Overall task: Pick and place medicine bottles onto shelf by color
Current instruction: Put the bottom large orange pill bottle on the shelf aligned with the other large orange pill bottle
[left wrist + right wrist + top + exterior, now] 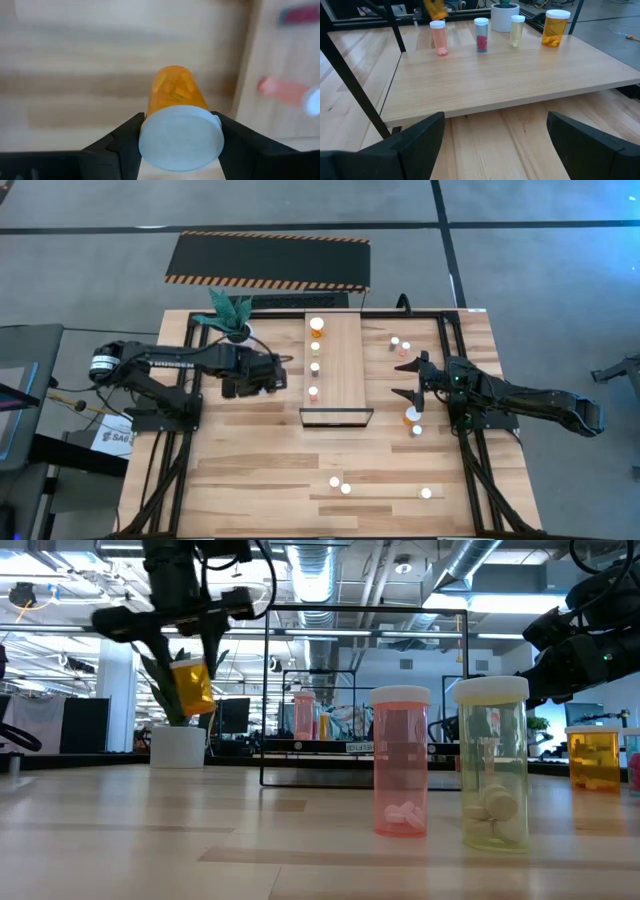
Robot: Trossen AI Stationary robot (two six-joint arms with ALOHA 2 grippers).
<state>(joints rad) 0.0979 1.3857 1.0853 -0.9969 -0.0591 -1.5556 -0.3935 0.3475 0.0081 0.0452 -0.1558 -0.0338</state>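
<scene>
While my left gripper [180,137] pinches the orange bottle [175,95] by its white cap, lifted just beside the shelf [338,365], it looks light, rigid, slick plastic, so hold stays at the cap; right gripper [411,380] spread, idle.

Four bottles stand in a row along the left edge of the shelf [510,75]: pink bottle [438,38], blue bottle [481,34], yellow bottle [517,30], orange bottle [555,28].

A grey floor [90,260] crossed by dark lines is seen around the table [250,480]. A black mat [268,260] (orange-striped edges) is laid beyond it. Exposed ducts [480,565] and ceiling lights [30,592] are noted overhead, with a white column [115,700] behind.
</scene>
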